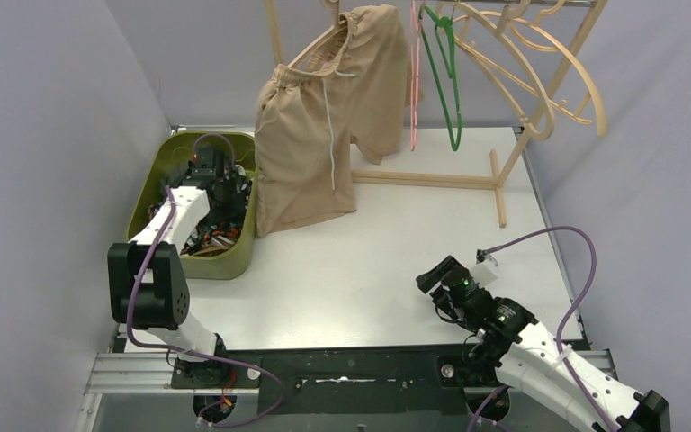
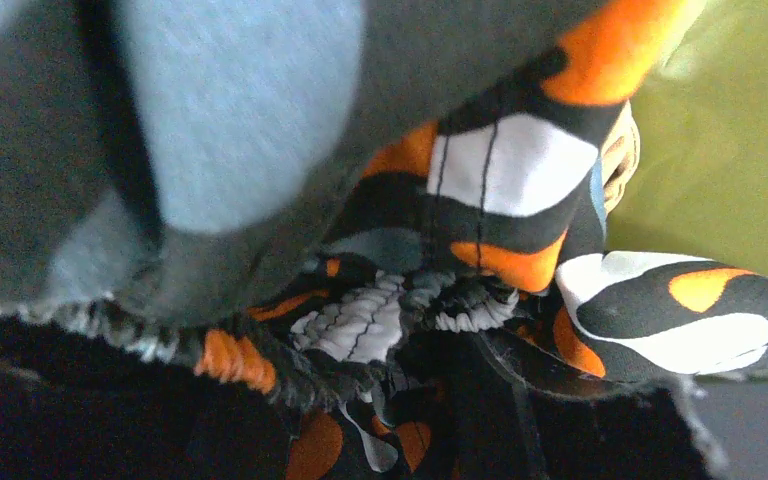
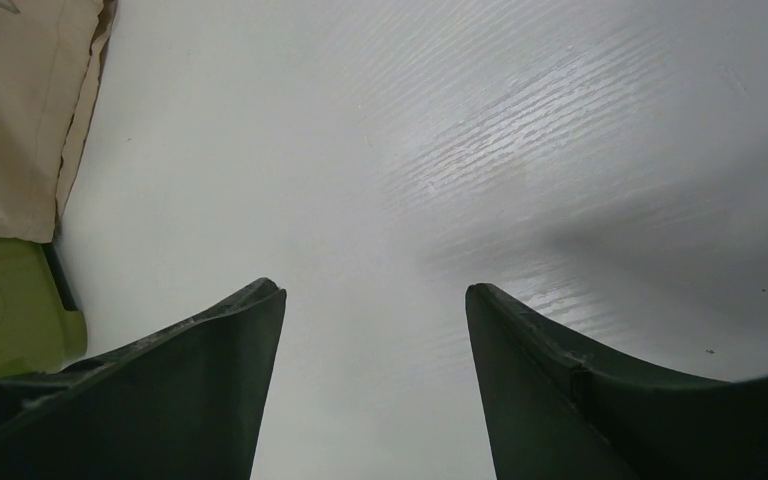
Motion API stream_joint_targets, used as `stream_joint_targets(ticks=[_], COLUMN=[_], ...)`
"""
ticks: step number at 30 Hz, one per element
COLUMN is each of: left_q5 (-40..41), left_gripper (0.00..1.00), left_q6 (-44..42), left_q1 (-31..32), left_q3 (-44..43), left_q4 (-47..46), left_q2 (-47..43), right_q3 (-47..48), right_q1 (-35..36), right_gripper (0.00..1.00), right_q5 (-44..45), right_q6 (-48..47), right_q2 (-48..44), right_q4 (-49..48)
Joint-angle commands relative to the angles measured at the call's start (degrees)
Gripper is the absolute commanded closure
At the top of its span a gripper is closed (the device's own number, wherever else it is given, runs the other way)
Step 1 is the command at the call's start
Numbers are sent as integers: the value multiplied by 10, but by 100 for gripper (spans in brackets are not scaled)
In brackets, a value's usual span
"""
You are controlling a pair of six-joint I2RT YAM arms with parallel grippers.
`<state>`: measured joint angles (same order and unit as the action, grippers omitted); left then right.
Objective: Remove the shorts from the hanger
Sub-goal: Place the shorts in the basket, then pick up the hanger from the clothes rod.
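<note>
Filling the left wrist view, camouflage shorts (image 2: 500, 190) barely show overhead.

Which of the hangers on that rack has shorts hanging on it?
The wooden hanger at the left end of the rack, draped with the beige shorts. The pink hanger, green hanger and other wooden hangers to its right hang bare.

No readable txt, labels or nos., left wrist view blurry, perhaps hiding some.
</note>
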<state>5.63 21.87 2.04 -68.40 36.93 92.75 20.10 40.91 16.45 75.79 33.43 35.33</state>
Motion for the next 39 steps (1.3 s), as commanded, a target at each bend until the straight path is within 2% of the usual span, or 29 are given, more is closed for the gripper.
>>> stream_joint_targets(ticks=[1,5,12,17,21,29,34,36,39], left_q5=[99,102,49,-104,-240,-410,-454,-437,-368], left_gripper=[53,50,30,24,20,20,21,21,21], left_q6=[12,2,-27,-39,7,64,62,36,-16], left_q1=[-10,-8,-7,-7,-9,-6,18,42,87], left_q3=[27,-23,-176,-220,-222,-277,-306,-337,-398], left_q4=[25,56,88,40,-63,-195,-226,-198,-121], left_q2=[1,-42,-142,-188,-214,-190,-165,-144,-103], right_q3=[3,-5,5,10,12,10,1,0,0], right_q1=[-3,-3,-3,-3,-2,-3,-3,-3,-3], right_gripper=[32,32,32,31,31,31,31,31,31], right_q5=[17,24,31,36,37,40,42,43,42], right_q6=[0,8,-17,-32,-34,-28,-23,-20,-19], right_q2=[-20,-36,-27,-19,-19,-33,-47,-48,-42], right_q4=[5,1,-11,-18,-19,6,7,5,0])
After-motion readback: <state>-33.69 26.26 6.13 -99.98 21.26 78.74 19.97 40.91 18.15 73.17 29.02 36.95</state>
